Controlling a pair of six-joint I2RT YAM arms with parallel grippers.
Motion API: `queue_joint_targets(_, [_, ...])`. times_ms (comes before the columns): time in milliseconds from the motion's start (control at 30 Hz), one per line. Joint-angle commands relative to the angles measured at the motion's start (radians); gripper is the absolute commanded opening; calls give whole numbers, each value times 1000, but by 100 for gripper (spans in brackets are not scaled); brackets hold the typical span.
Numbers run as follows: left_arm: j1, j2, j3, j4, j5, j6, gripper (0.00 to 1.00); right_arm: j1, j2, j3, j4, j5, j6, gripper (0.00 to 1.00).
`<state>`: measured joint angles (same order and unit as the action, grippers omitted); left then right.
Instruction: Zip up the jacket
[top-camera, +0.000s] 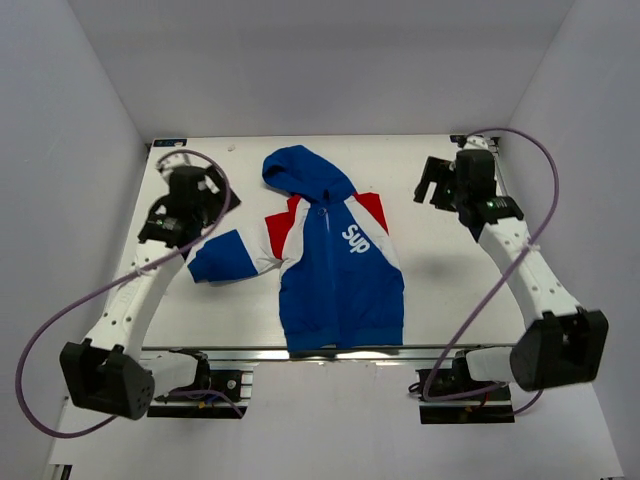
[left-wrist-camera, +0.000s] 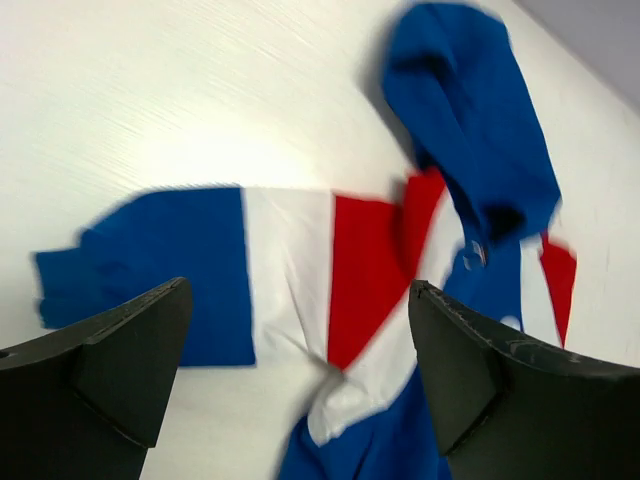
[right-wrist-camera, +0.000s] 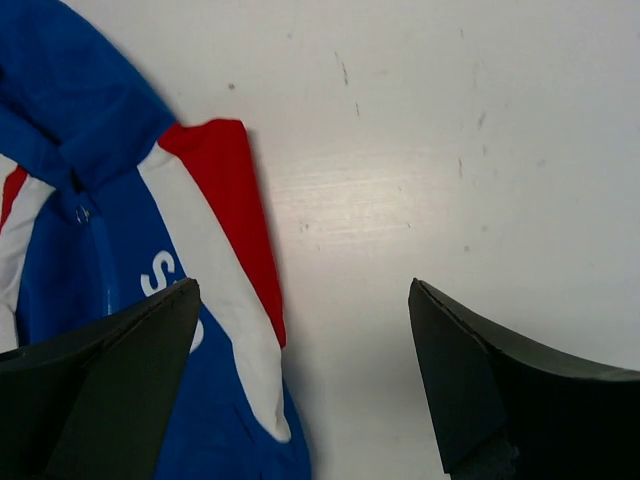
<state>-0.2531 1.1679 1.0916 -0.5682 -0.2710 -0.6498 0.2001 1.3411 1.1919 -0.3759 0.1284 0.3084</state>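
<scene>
The jacket (top-camera: 338, 275) lies flat on its back in the middle of the white table (top-camera: 450, 290), hood (top-camera: 300, 175) toward the far side and hem at the near edge. Its front looks closed, with a small zip pull (right-wrist-camera: 80, 212) just under the hood. One sleeve (top-camera: 225, 258) stretches out to the left. My left gripper (top-camera: 200, 195) hovers open above that sleeve, and in the left wrist view the left gripper (left-wrist-camera: 300, 290) has nothing between its fingers. My right gripper (top-camera: 433, 182) hovers open to the right of the jacket's shoulder (right-wrist-camera: 225, 190). In its own wrist view the right gripper (right-wrist-camera: 305, 285) holds nothing.
White walls enclose the table on the left, right and far sides. A metal rail (top-camera: 250, 351) runs along the near edge, with the arm bases below it. Purple cables (top-camera: 60, 310) loop beside each arm. Bare tabletop (right-wrist-camera: 450, 150) lies right of the jacket.
</scene>
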Motion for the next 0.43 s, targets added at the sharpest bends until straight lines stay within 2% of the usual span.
queue_joint_targets(0, [145,45,96,-88,163,-14,98,9,-121,-64,-29,92,47,89])
queue_joint_targets(67, [202,74,134,-126,158,-5,98,10,-189,-109,-38,123,57,89])
queue_joint_targets(133, [206,70,140,-145,49,7,98,9,-229,-141,-49,161,83,89])
queue_joint_targets(233, [209,23,122,-162,-39,3,98,10,-290,-176,-72,180,98,89])
queue_joint_targets(400, [209,-80,38,-65,6,10,98,9,-359,-215,-57,159,112,89])
